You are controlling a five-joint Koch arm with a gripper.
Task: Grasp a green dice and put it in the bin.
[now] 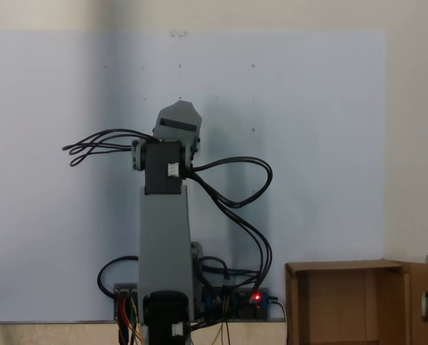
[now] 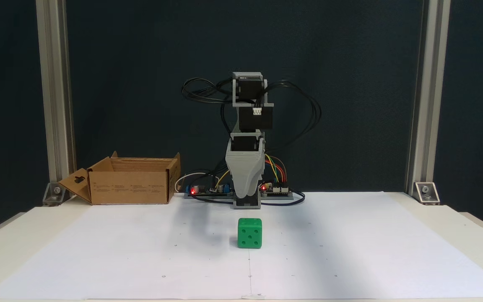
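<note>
The green dice rests on the white paper at the table's middle, its front face showing five pips. The arm reaches forward over it, and my gripper points straight down well out from the base, just above the dice and not touching it. The gripper shows as a single grey wedge, so its jaws lie one behind the other and no gap can be read. The bin is a brown cardboard box with upright flaps at the back left, well apart from the dice; in a fixed view from behind the arm the bin sits at the lower right.
Circuit boards with red lights and coloured wires lie around the arm's base. Black cable loops hang off both sides of the arm. Two metal posts stand at the table's back corners. White paper covers the table.
</note>
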